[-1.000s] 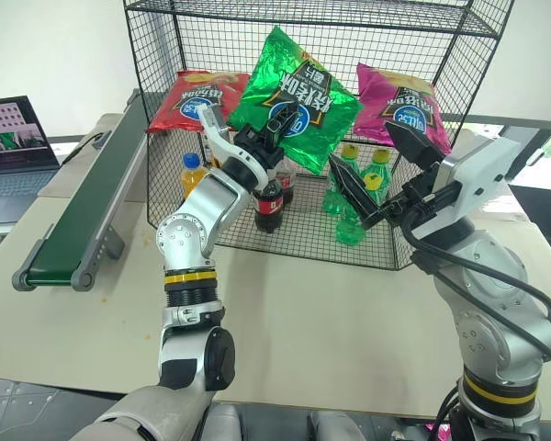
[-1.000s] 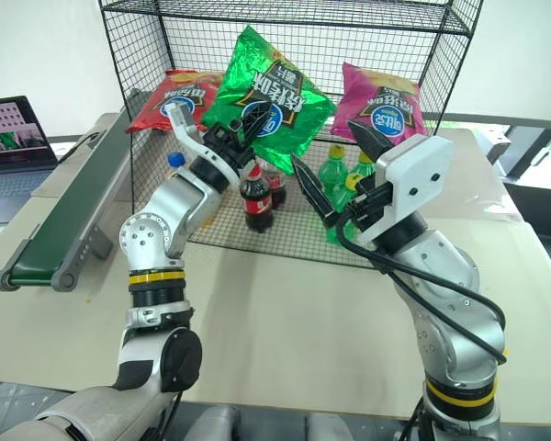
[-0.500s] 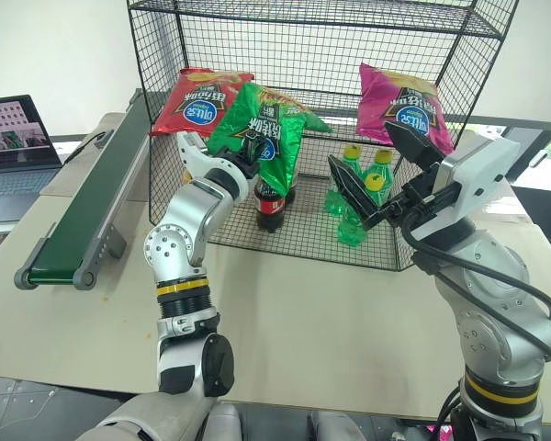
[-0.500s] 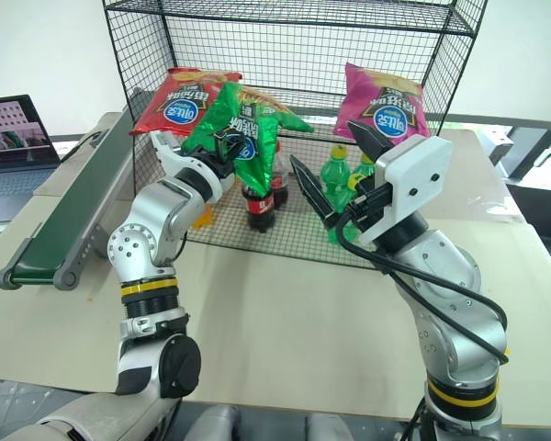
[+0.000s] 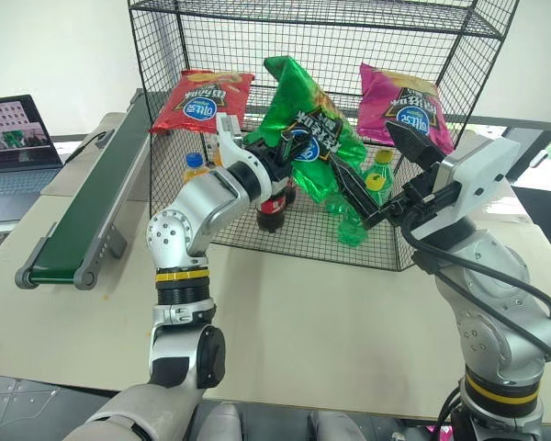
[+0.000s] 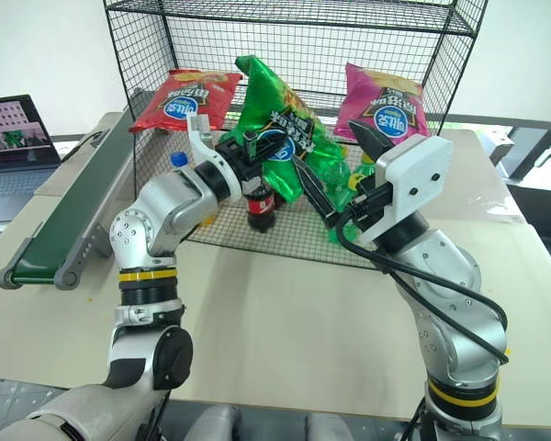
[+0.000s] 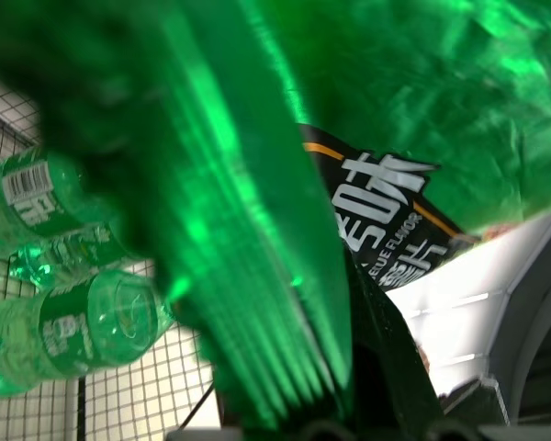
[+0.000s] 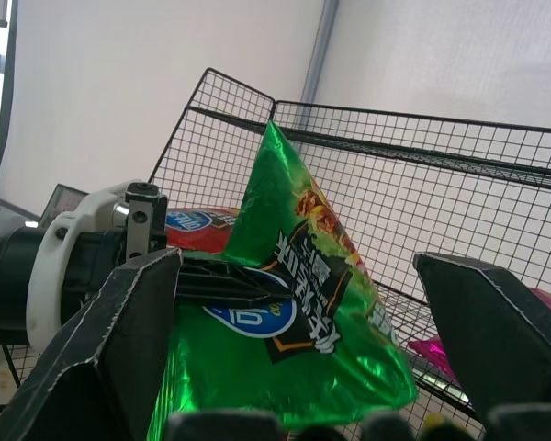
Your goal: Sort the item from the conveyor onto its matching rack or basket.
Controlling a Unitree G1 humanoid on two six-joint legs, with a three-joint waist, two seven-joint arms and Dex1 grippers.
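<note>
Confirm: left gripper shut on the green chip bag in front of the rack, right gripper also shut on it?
Not quite. The left gripper is shut on the green chip bag in front of the rack, but the right gripper is open and holds nothing; the right wrist view shows its fingers spread wide with the bag between them, untouched.

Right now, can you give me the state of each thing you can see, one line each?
green chip bag: held up at the rack's open front, tilted.
left gripper: shut on the green chip bag.
right gripper: open, empty.
red bag: on the rack shelf.
magenta bag: on the rack shelf.
conveyor: nothing on it.
laptop: open, screen lit.
</note>
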